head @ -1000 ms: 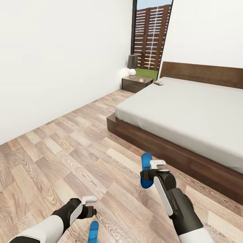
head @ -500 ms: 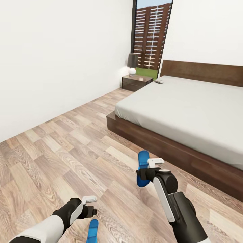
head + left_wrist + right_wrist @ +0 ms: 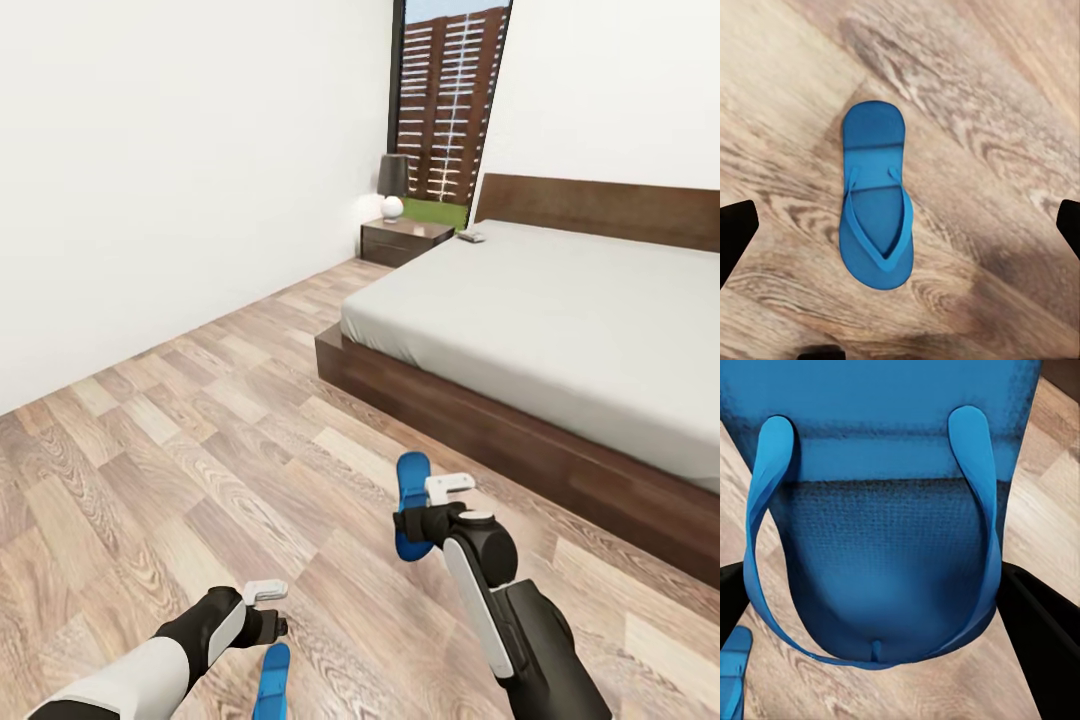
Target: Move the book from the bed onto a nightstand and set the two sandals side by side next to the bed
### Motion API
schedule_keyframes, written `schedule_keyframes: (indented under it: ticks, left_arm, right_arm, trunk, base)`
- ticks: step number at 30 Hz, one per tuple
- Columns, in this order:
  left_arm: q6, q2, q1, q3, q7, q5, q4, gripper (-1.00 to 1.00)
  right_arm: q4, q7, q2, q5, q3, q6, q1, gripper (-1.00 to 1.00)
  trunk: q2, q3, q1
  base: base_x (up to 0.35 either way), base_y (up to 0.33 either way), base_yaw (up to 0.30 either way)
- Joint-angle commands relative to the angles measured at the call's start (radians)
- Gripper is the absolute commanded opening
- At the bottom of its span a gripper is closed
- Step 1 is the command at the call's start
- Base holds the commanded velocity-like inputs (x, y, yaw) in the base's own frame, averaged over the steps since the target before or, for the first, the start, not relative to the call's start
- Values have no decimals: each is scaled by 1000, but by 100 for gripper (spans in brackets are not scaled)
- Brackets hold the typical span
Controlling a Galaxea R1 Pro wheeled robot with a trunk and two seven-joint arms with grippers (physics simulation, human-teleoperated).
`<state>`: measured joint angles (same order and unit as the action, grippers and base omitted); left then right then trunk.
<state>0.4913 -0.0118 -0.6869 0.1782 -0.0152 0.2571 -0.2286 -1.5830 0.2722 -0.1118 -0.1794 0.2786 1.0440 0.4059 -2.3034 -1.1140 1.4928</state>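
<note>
My right gripper (image 3: 412, 522) is clamped on one blue sandal (image 3: 409, 505), carrying it above the wood floor (image 3: 200, 440) with the sole tilted but roughly level. In the right wrist view that sandal (image 3: 881, 547) sits between my dark fingers (image 3: 1042, 637), its straps facing the camera, and a sliver of the second sandal (image 3: 733, 671) shows on the floor beyond.

My left gripper (image 3: 282, 626) hangs low at about 7 o'clock in the head view, and the second sandal (image 3: 271, 680) lies flat on the planks just below it, toward 6 o'clock. From the left wrist, that sandal (image 3: 876, 206) lies centred between my two fingertips (image 3: 735, 232), which are spread wide and well clear of it.

The bed (image 3: 560, 330) spans from 1 to 4 o'clock. The book (image 3: 470, 237) rests on its far corner, beside the nightstand (image 3: 405, 240) with a lamp (image 3: 393, 185).
</note>
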Motion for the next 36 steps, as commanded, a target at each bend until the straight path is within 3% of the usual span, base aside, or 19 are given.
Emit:
schedule_keyframes:
  ticks: [1,28,36]
  left_arm:
    - [4,1,0,8,0,8,-1,100]
    - [4,-2,0,7,4,5,0,100]
    - [3,-3,0,8,8,5,0,100]
  right_arm:
    - [-1,12,0,-11,2,3,0,-100]
    - [-1,12,0,-15,5,3,-14,-100]
    - [-1,12,-1,-17,5,3,-15,-100]
  trunk:
    - [-8,-4,4]
    - [-197,-89,107]
    - [-198,-120,111]
  base:
    - [0,0,0]
    - [0,0,0]
    - [0,0,0]
